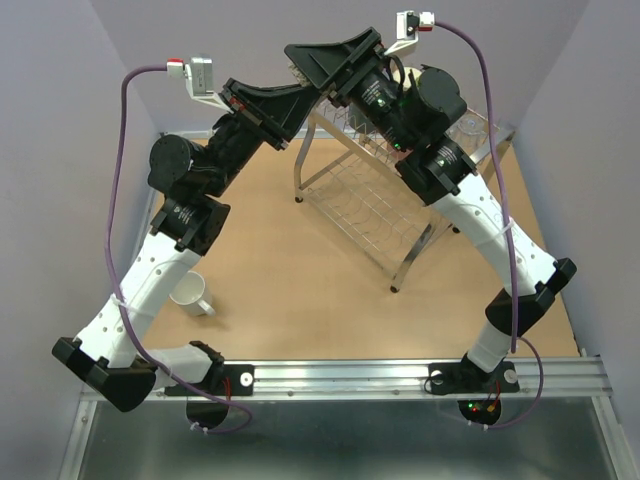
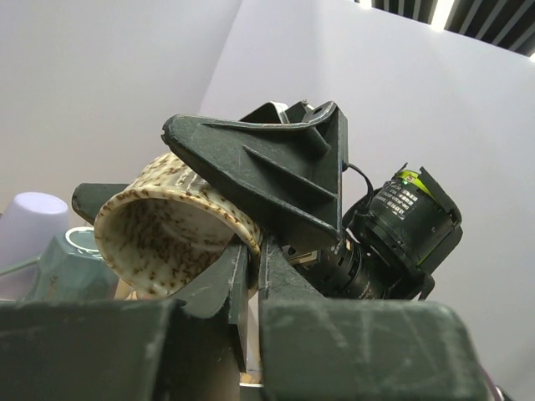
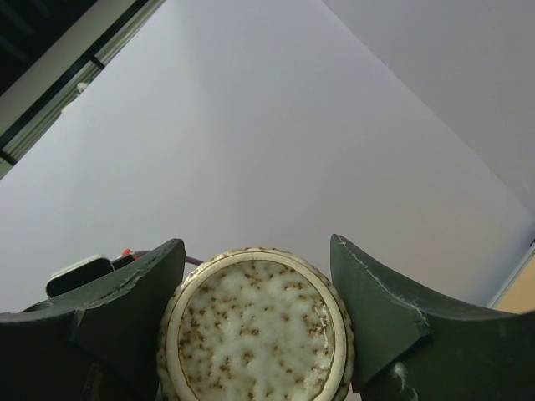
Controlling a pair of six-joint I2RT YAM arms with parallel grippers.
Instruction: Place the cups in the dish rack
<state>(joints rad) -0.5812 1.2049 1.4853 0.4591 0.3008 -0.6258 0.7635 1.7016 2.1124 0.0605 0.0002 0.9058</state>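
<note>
The speckled cream-and-brown cup (image 2: 167, 234) is up in the air, held between both arms above the far left end of the rack (image 1: 370, 200). It lies on its side, with its mouth facing the left wrist camera and its flat base facing the right wrist camera.

The left gripper (image 2: 248, 263) is pressed almost together, pinching the cup's wall at the rim, one finger inside the mouth and one outside. The right gripper (image 3: 256, 251) grips the cup from the other end. Its fingers (image 3: 125, 309) are spread to the cup's width and touch its sides near the base. From above, the two grippers meet tip to tip and hide nearly all of the cup.

In the left wrist view, a lavender cup (image 2: 33, 225) and a teal cup (image 2: 71, 267) show low at the left edge, just beside each other; I cannot tell what they rest on.

A white mug (image 1: 190, 293) lies on the table (image 1: 300, 280) beside the left arm, well apart from the rack.
</note>
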